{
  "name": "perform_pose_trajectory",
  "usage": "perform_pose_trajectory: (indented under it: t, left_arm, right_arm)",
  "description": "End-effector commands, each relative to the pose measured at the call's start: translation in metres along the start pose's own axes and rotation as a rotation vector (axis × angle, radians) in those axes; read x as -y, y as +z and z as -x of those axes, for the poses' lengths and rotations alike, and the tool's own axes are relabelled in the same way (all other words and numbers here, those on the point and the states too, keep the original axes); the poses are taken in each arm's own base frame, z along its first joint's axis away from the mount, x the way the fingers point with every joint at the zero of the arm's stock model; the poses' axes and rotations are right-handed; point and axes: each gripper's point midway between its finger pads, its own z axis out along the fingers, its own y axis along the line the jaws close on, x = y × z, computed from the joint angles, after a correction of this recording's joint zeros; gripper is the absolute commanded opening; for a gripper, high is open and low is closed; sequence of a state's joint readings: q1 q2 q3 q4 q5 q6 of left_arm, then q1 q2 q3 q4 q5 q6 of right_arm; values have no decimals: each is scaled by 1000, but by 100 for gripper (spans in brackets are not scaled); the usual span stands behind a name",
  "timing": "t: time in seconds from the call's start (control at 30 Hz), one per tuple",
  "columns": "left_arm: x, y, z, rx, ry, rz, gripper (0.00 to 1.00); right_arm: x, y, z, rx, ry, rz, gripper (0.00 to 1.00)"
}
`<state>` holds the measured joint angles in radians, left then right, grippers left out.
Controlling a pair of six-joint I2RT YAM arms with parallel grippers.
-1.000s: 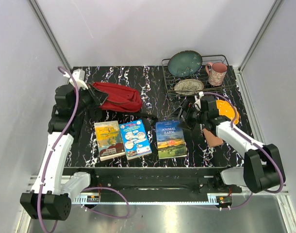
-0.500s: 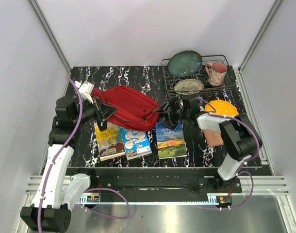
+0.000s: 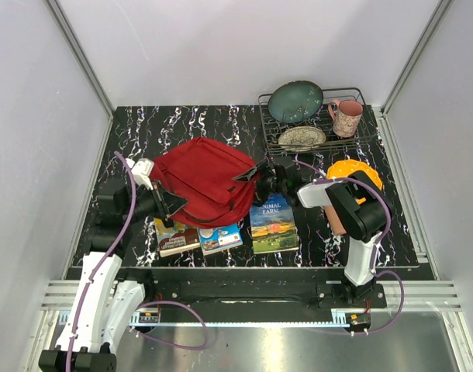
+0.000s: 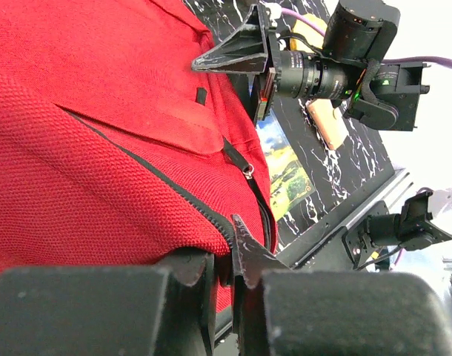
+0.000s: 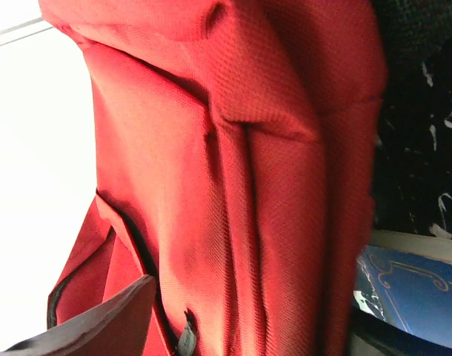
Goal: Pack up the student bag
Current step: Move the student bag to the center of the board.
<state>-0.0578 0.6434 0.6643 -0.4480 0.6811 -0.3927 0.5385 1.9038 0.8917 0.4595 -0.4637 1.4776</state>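
Where the two grippers meet it, the bag (image 3: 205, 180) lies at the middle-left of the table (image 3: 190, 120), front face up. Its long axis runs left to right between them. Its near edge overlaps the far ends of a yellow book (image 3: 170, 237) and a blue book (image 3: 219, 238). The left gripper (image 4: 230, 252) is pressed together on the bag's near-left edge, right by the black zip (image 4: 174, 190), with only a sliver between its fingers. The right gripper (image 3: 250, 172) touches the bag's right edge. Its wrist view shows two fingers with red fabric between them, and I cannot tell whether it clamps the bag or stands apart.
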Motion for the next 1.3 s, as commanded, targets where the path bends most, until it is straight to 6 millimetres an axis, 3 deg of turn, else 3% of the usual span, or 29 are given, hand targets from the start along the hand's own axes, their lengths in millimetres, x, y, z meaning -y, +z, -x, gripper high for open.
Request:
perform_pose_trajectory:
  t: [0.0,0.03,0.07,0.27,0.3,0.5,0.63,0.67,0.73,0.77,0.83,0.9,1.0,1.03,1.07,1.17,1.27]
  left_arm:
    - [8,-6,13,58,59,-9,0]
    - [7,-7,12,54,58,-2,0]
    - [5,-7,10,52,56,3,0]
    - [-4,-5,9,55,53,45,0]
    - [-8,-5,11,63,51,67,0]
    - [-5,-12,33,116,118,104,0]
    - [24,-22,56,159,199,29,0]
    - [29,-24,58,161,211,9,0]
    - [43,-26,59,156,234,-51,0]
    - [47,-27,58,152,239,-72,0]
    - [55,-26,54,136,245,-129,0]
    - [61,-25,50,126,249,-181,0]
    - [59,-14,38,88,216,-233,0]
    - [52,-5,29,52,185,-237,0]
    - [47,1,26,43,165,-228,0]
    - [29,25,13,-27,120,-200,0]
    - [13,46,5,-90,81,-141,0]
  right_arm:
    - [-33,7,11,54,-54,117,73]
    - [-36,6,11,54,-68,126,63]
    - [-39,6,11,54,-83,135,46]
    - [-66,-7,6,67,-212,206,9]
    - [-79,-13,0,64,-270,238,0]
    - [-130,-46,-41,23,-593,317,0]
    - [-137,-75,-68,25,-774,288,0]
    - [-125,-79,-69,28,-799,258,0]
    - [-122,-101,-78,39,-808,269,0]
    - [-101,-105,-74,57,-786,227,0]
    - [-92,-128,-74,111,-765,211,0]
    - [-67,-151,-76,151,-719,190,0]
    - [-26,-180,-63,288,-602,139,0]
    - [-17,-188,-50,373,-565,124,0]
    - [9,-197,-47,400,-491,94,0]
    - [38,-207,-30,509,-402,79,0]
    - [53,-205,-21,542,-350,35,0]
